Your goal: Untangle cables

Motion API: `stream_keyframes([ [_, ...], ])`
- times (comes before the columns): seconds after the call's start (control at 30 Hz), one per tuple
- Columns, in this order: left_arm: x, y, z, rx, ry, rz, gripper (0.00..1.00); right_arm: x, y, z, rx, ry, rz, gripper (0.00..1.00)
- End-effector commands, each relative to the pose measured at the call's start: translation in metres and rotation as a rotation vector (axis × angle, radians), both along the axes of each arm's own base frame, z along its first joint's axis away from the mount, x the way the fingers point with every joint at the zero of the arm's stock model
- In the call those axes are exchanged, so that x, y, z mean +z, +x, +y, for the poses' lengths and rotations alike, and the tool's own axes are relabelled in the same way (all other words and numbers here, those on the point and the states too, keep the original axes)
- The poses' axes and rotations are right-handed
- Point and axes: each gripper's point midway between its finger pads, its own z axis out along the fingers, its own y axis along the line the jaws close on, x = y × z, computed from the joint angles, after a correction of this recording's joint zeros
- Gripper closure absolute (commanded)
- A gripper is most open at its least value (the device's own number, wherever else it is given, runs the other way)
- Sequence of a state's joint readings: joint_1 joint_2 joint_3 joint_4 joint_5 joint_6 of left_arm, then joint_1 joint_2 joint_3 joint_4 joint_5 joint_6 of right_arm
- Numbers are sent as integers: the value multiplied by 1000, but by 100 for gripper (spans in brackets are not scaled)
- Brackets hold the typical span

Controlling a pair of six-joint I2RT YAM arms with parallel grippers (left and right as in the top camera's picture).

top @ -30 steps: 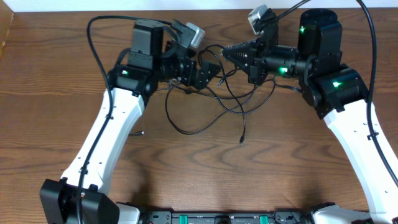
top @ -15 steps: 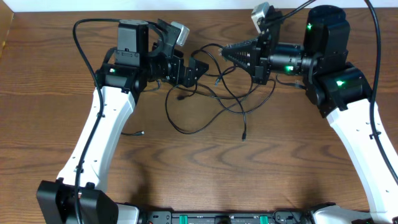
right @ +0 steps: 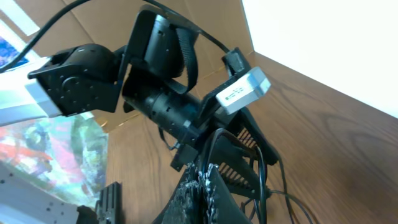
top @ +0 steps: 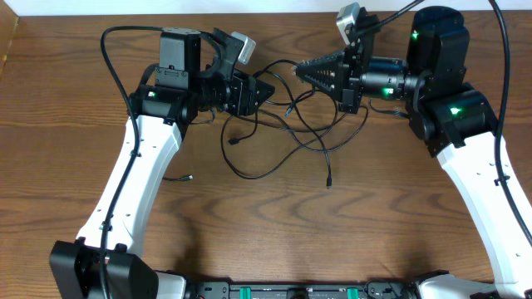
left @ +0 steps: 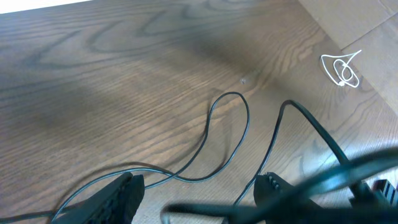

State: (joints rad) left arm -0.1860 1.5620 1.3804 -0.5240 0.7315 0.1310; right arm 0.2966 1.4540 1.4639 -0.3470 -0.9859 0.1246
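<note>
Sprawling left-to-right: tangled black cables (top: 287, 137)

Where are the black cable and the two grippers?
black cable (left: 233, 93): left wrist view, top of its loop on the table.
left gripper (top: 266, 90): overhead view, between its fingertips.
right gripper (top: 299, 73): overhead view, at its closed fingertips.

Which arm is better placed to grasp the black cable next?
Probably left: the left end effector is open with the black cable between its fingers; the right end effector is shut.
</note>
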Motion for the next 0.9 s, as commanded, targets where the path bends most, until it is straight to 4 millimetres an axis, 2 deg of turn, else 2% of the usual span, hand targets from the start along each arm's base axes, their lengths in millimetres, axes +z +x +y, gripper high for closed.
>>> stream_keyframes([
  [0.0,-4,-2,-1,-9,-6,21,37,3,8,-6,-50,-13,-17,99],
  [0.17,-5,-3,-1,-8,-5,26,37,-6,13,-10,-96,-41,10,99],
  [0.43,-5,-3,-2,-9,-5,27,38,-7,13,-10,-96,-43,12,99],
  [0.53,-5,-3,-2,-9,-5,27,44,-7,13,-10,-98,-44,12,99],
  [0.73,-5,-3,-1,-9,-5,27,67,-7,13,-10,-99,-45,12,99],
  [0.87,-5,-3,-2,-9,-5,27,69,-7,13,-10,-98,-45,12,99],
])
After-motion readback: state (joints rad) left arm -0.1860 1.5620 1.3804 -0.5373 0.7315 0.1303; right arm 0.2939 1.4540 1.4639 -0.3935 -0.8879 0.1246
